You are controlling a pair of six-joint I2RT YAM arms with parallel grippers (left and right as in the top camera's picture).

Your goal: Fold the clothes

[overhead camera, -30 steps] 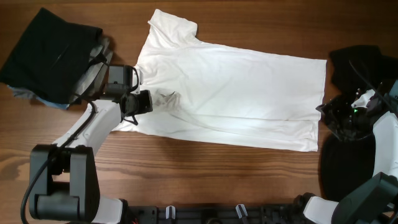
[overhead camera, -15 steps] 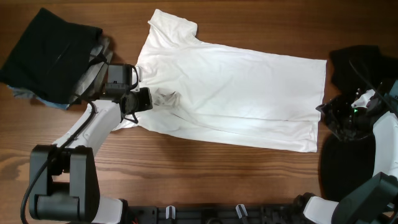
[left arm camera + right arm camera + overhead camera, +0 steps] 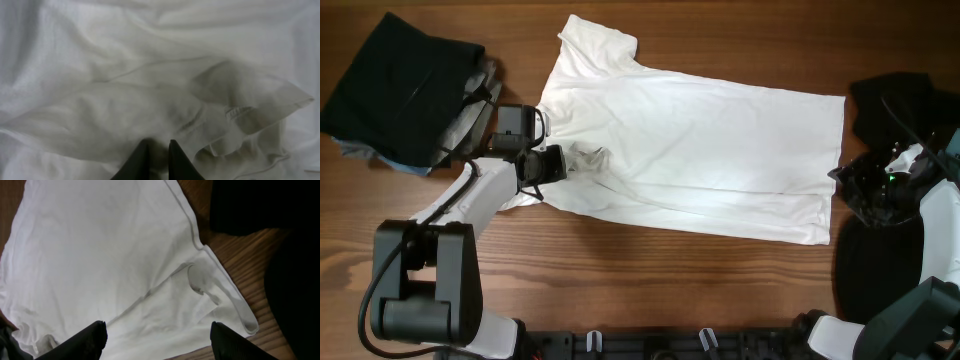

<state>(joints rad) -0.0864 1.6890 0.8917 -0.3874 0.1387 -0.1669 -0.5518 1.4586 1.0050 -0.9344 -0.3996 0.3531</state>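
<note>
Overhead: the white short-sleeved fabric T-shirt [image 3: 700,150] lies spread on the brown wooden table [image 3: 650,280]. Your left gripper [image 3: 563,162] sits on its bunched collar end, your right gripper [image 3: 840,185] at its hem edge. A stack of black and grey fabric garments [image 3: 400,90] lies behind your left gripper. Left wrist: the left gripper [image 3: 158,150] is slightly open, closing on a fold of T-shirt [image 3: 100,75], the stitched collar [image 3: 250,107] just right of the fingertips. Right wrist: the right gripper [image 3: 160,337] is spread wide and released, with the T-shirt [image 3: 100,255] between and ahead of the fingers [image 3: 92,337]. A loose black fabric garment [image 3: 260,205] lies ahead to the right.
</note>
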